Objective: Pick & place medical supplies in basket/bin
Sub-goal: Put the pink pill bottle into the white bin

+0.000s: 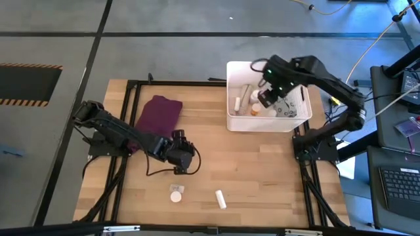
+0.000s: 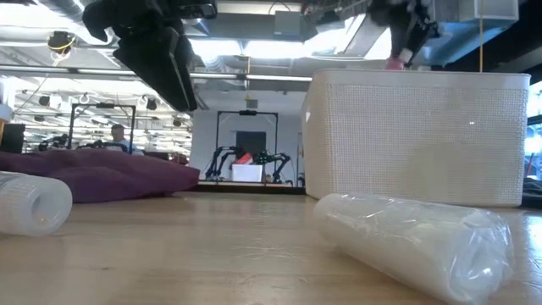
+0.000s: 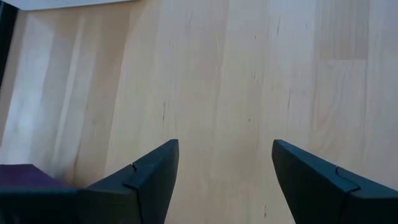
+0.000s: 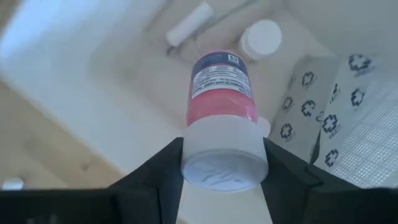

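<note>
Right gripper [image 4: 222, 163] clamps pink bottle [image 4: 220, 87] by its white cap above bin [image 1: 231, 118]; left gripper [image 3: 225, 177] spread wide, nearer than bin.

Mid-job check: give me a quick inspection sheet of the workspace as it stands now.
Surface: wooden table, mostly bare.
Job's things: white tub holds several supplies; round container and white tube lie on the table's near side.
Clutter: purple cloth left of the tub.
Grippers: right gripper over the tub, shut on a pink bottle; left gripper open, empty, above bare wood.
Cables: black cable loops by the left gripper.
Surroundings: keyboard at right.
</note>
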### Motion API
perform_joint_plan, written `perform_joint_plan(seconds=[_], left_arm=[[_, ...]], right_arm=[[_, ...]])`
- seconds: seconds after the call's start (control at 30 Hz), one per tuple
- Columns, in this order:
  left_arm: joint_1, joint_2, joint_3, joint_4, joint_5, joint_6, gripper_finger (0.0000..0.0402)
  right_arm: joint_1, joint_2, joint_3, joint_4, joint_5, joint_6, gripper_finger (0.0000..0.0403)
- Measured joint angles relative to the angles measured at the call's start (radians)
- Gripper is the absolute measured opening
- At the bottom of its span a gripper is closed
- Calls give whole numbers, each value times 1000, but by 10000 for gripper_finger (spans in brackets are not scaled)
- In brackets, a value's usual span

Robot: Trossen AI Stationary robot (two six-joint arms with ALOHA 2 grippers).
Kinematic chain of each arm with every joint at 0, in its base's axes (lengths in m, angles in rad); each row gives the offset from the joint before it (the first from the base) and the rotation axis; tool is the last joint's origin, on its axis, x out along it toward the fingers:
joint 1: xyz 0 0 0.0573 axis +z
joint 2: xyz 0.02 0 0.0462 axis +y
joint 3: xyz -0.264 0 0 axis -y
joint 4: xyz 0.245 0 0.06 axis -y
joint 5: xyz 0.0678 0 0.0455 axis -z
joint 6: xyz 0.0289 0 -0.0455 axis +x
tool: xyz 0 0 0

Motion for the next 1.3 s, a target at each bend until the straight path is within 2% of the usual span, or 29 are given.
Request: perform_joint_plan(seconds=[0.2, 0.53, 0.7, 1.0, 1.3], left_arm=[[4, 0, 0, 0, 2, 0, 251], [4, 0, 0, -1, 47, -1, 251], [4, 1, 0, -1, 49, -1, 251], [4, 1, 0, 1, 48, -1, 251], [7, 1, 0, 7, 48, 31, 251]], right_arm=[[-108, 140, -1, 1, -60, -73, 172], [-116, 287, -1, 1, -72, -420, 172], [-110, 270, -1, 1, -13, -456, 172], [-116, 196, -16, 3, 8, -417, 172], [-129, 80, -307, -5, 18, -455, 172]])
